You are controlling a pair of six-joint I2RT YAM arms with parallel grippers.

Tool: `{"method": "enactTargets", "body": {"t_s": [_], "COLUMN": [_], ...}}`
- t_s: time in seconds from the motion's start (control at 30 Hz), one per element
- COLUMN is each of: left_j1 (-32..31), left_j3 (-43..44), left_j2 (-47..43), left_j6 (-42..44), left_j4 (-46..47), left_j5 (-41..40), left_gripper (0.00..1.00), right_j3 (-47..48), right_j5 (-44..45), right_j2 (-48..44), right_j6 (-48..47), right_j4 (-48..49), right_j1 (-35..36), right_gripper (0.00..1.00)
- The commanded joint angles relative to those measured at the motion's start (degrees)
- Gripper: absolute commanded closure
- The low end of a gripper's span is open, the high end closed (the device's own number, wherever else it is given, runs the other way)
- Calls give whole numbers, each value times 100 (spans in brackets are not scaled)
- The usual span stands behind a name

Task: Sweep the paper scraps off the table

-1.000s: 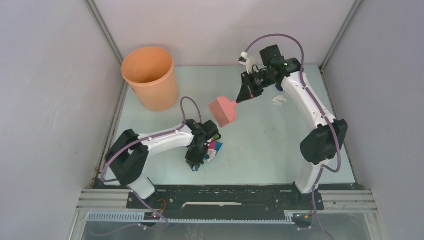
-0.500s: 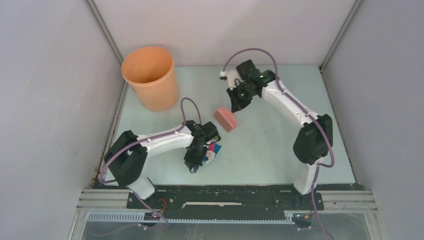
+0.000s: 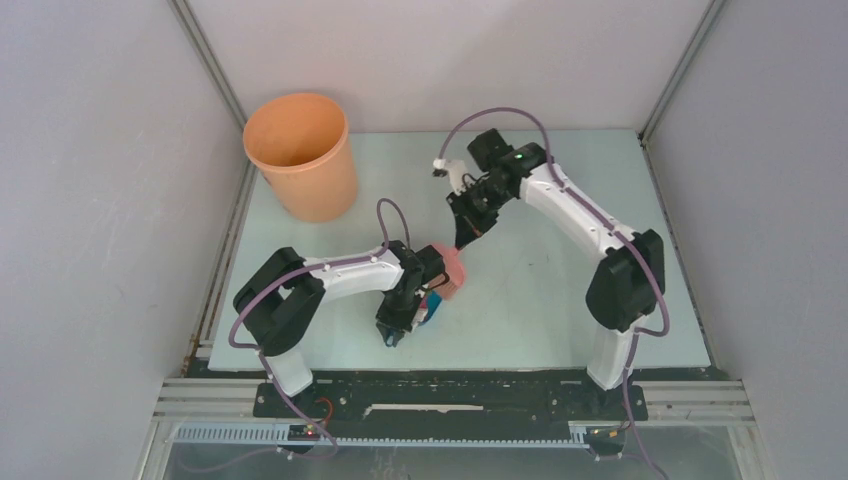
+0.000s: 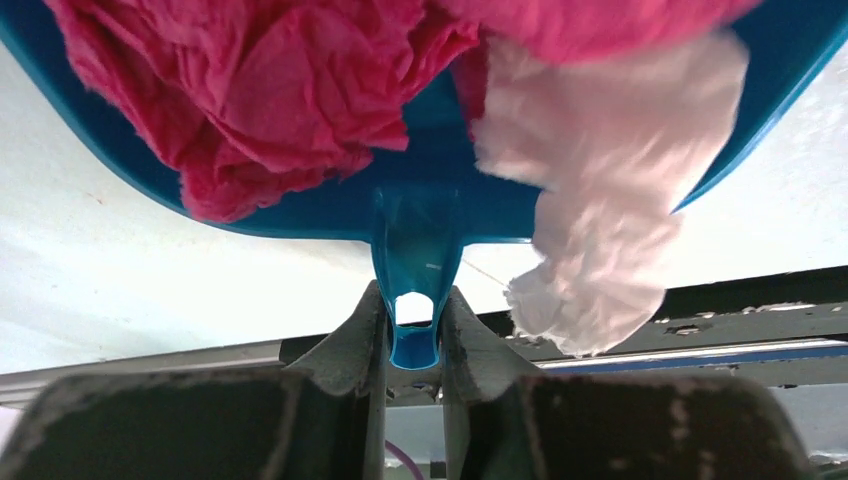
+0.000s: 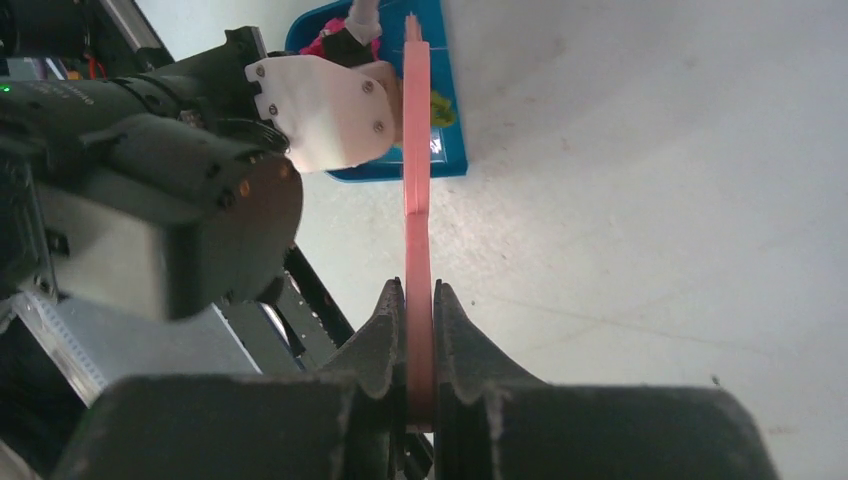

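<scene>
Left fingers (image 4: 345, 350) pinch blue dustpan (image 4: 420, 215) handle. The left wrist view shows magenta and white paper scraps (image 4: 270, 90) heaped in the pan just beyond them. Right fingers (image 5: 385, 345) pinch pink brush (image 5: 416, 180); its far end meets the pan over the bench (image 5: 650, 200).

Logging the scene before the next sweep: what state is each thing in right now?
Blue plastic dustpan: handle clamped in left pincer, loaded.
Crumpled magenta and white paper scraps: piled in the dustpan, white one overhanging its rim.
Pink plastic brush: handle gripped by right pincer, head at the dustpan.
Round orange plastic bucket: upright, open-topped.
</scene>
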Motion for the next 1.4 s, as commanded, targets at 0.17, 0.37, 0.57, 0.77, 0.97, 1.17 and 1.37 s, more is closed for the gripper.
{"method": "enactTargets", "body": {"t_s": [0.17,0.37,0.57,0.77,0.97,1.17,1.37], "left_j1": [-39,-29,-27,82,361,685,1101], "left_j3": [151,487,913,1391,1879,2256,2745], "left_j2": [-378,-443,-414,-497,-630,-756,-928], "left_j6": [-38,-1,107,86,165,271,373], "left_j4": [764,744,487,70,-325,-629,-1038], "left_j5": [-509,-799,-886,-967,-868,-893,-905], "left_gripper": [100,100,100,100,100,100,100], "right_j3": [-335,-1289,-2470,-3314,-3612,-3650,-3674], "right_j5": [538,174,-83,-253,-450,-678,-757], "right_j2": [-1227,-2073,-2583,-2591,-2608,-2563,-2543], "right_j6": [-41,134,132,128,-14,-67,-116], "right_j4": [-26,494,1196,1894,1936,1851,1809], "right_j1": [-925,-1934,-2728,-3027,-3066,-3065,-3063], "right_gripper": [100,100,100,100,100,100,100]}}
